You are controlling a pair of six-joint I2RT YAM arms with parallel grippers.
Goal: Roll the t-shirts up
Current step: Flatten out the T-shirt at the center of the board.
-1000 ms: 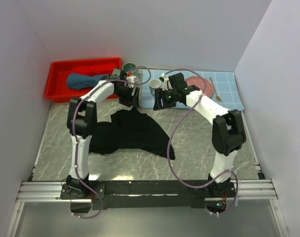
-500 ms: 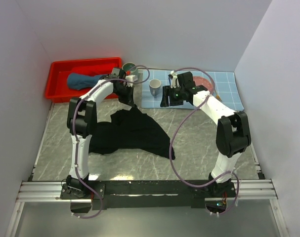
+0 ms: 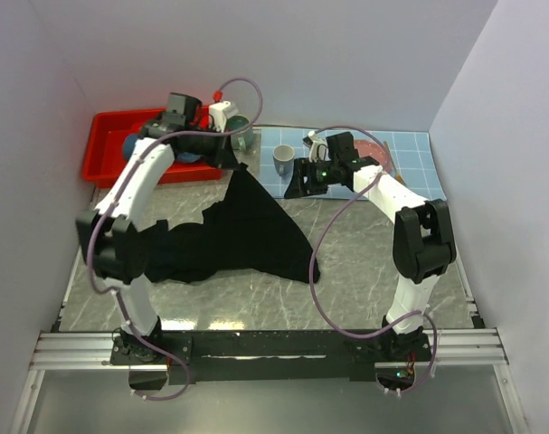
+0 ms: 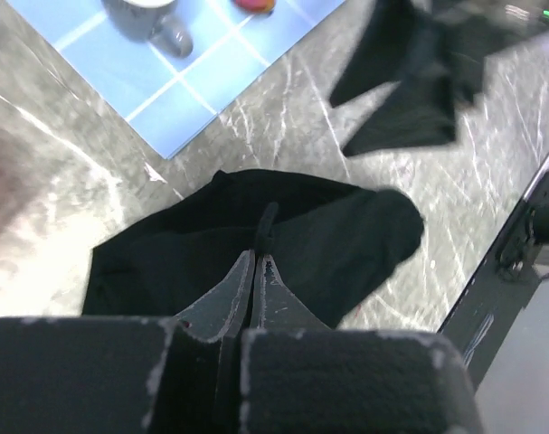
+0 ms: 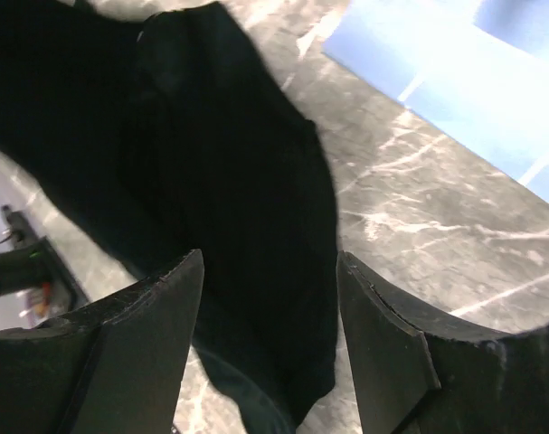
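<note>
Pinch made: left gripper (image 4: 259, 259) clamped tight on a fold of the black t-shirt (image 3: 251, 226), wide open only a second ago. Since then swung up toward the upper left of the top view, beside the red bin (image 3: 107, 161), drawing the cloth from a flatter heap into a tall peak at centre. Right gripper (image 5: 268, 267) spread wide, holding nothing, poised over the shirt's edge near the blue-checked placemat (image 3: 414, 158). Slate-blue t-shirt (image 3: 129, 145) half hidden in the bin. Likely a lift to spread the black shirt; no rolling of it yet.
</note>
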